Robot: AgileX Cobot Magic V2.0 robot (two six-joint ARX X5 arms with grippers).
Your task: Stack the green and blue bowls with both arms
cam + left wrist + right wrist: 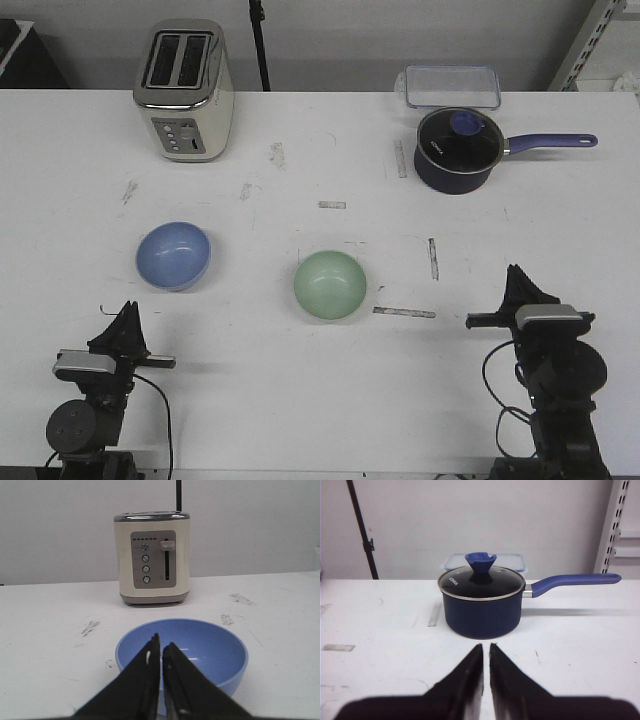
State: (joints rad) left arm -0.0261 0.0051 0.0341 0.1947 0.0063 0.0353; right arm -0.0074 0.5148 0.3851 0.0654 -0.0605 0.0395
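Both claws, left & right, are pinched nearly closed, nothing held. Nothing's started yet: blue bowl just ahead of left claw, green bowl farther; opening needed next.

Blue bowl's near rim behind the left claw.

Count on my white table: two small round glossy bowls, one pale mint green, one light periwinkle blue. One cream two-slot toaster with steel trim. One dark navy saucepan with glass lid and purple handle. One clear plastic rectangular container. My slim black arms: two, left and right.
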